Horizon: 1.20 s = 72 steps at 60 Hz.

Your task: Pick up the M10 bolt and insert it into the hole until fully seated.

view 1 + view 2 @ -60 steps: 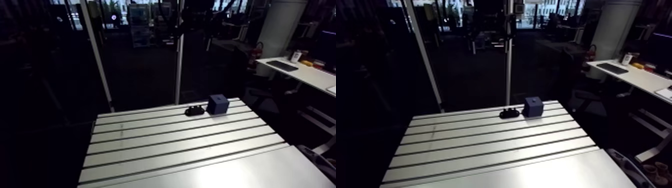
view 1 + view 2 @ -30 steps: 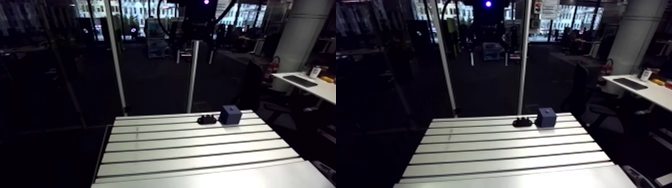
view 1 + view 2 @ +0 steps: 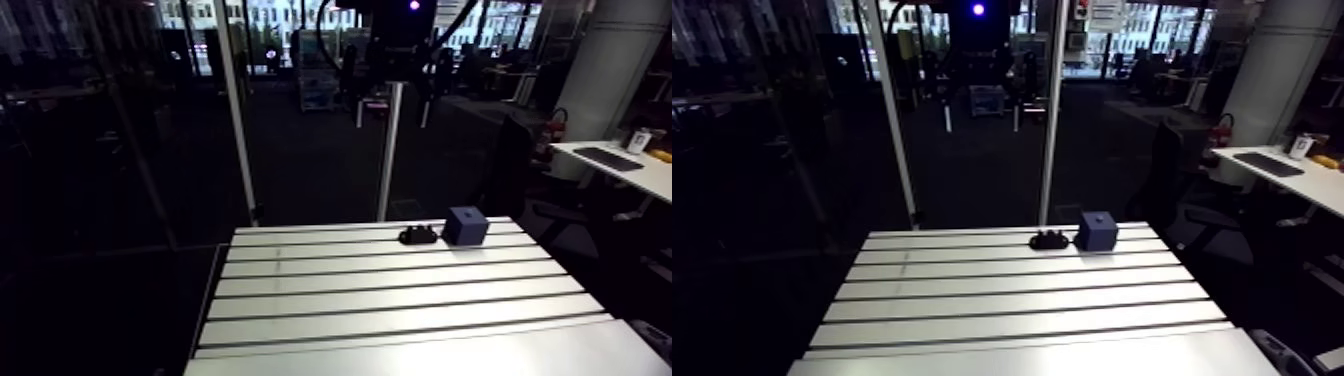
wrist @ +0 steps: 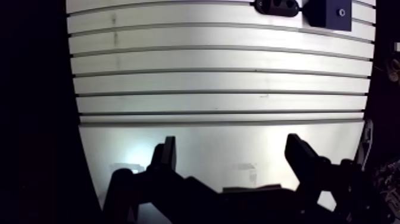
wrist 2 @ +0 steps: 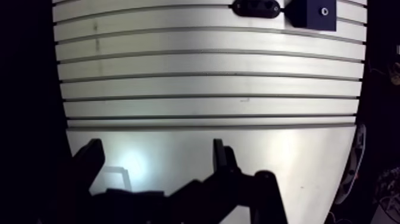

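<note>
Blue holed block (image 4: 333, 13) sits beside dark piece (image 4: 275, 6), ahead of spread pincer (image 4: 231, 143).

Blue cube (image 4: 330, 13) w/ top hole (image 4: 341, 12) beside black part (image 4: 275, 6), maybe bolt.

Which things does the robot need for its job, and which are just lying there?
For the job:
blue block with a hole
black holder beside it; bolt too small to tell
gripper, open

Just there:
only the table
</note>
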Each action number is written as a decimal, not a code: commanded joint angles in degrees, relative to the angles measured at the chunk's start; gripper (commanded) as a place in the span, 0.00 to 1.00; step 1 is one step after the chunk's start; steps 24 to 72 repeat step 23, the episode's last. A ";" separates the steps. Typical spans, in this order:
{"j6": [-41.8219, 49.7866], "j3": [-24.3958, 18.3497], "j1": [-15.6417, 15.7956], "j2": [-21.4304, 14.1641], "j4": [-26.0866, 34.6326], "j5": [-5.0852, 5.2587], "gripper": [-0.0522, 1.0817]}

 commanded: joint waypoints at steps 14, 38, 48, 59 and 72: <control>-0.05 -0.24 0.50 1.07 -0.96 0.00 0.05; -0.05 -0.42 0.51 1.70 -1.04 0.00 0.05; -0.05 -0.42 0.51 1.70 -1.04 0.00 0.05; -0.05 -0.42 0.51 1.70 -1.04 0.00 0.05; -0.05 -0.42 0.51 1.70 -1.04 0.00 0.05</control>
